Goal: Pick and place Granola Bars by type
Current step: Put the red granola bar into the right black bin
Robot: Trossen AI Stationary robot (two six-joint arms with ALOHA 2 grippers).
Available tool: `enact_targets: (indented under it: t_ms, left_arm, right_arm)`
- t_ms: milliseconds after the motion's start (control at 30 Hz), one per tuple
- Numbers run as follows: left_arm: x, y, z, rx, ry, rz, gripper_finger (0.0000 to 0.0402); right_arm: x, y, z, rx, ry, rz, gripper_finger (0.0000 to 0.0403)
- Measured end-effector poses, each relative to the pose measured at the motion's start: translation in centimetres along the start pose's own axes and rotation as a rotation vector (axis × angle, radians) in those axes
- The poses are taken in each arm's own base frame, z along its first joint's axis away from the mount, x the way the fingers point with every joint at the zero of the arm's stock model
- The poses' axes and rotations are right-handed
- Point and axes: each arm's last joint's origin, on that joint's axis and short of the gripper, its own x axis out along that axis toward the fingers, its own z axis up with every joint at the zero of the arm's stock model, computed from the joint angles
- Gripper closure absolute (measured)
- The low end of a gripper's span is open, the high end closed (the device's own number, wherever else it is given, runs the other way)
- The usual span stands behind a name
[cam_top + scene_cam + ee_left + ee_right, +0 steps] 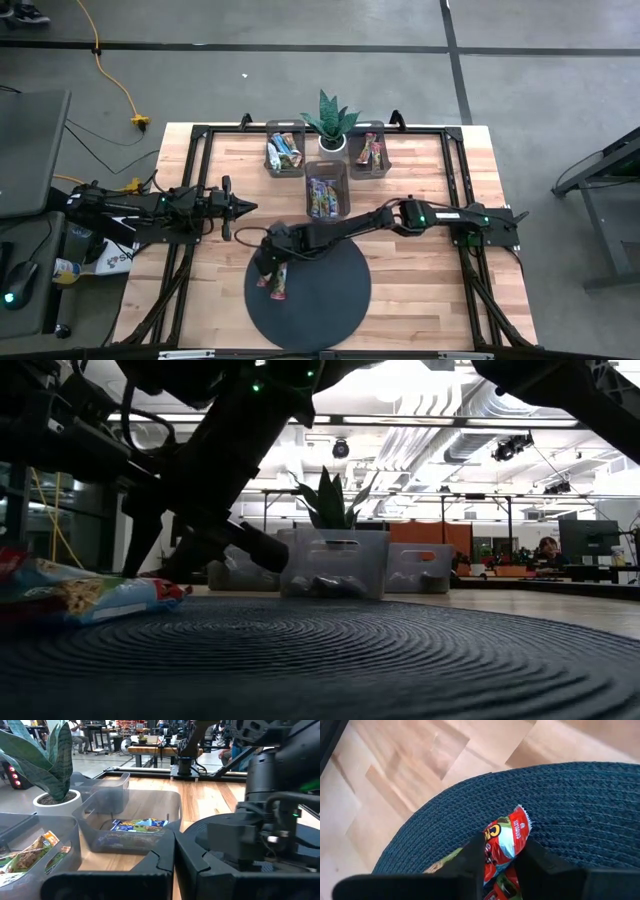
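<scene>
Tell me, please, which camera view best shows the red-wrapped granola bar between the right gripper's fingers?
The right wrist view: the red-wrapped granola bar fills the gap in the right gripper. The high view shows a small sliver; the low view shows it side-on; the left wrist view misses it.

Stuff you couldn't really make out

The granola bar (506, 842) was half hidden between the right gripper (502, 865) fingers, and the front bin (335, 563) had contents too blurry to read.

Grey concrete floor (300, 80) crossed by dark lines surrounds the wooden table (420, 215); a yellow cable (115, 85) trails there. Bright ceiling lights (420, 390) hang above distant desks (500, 570).
</scene>
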Motion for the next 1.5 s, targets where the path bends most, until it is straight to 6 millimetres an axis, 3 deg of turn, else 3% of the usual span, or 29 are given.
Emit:
enact_targets:
  t_ms: [633,1167,1500]
  left_arm:
    - [0.0,0.0,0.0,0.000,0.000,0.000,0.0400]
    - [0.0,0.0,0.0,-0.001,-0.001,0.000,0.0400]
    - [0.0,0.0,0.0,-0.001,-0.002,0.001,0.0400]
  right_arm:
    - [0.1,-0.3,1.2,-0.036,0.031,0.046,0.0368]
    - [-2.8,-0.1,2.2,-0.065,0.021,0.006,0.0371]
    - [-5.7,0.6,3.1,-0.075,0.023,0.039,0.0371]
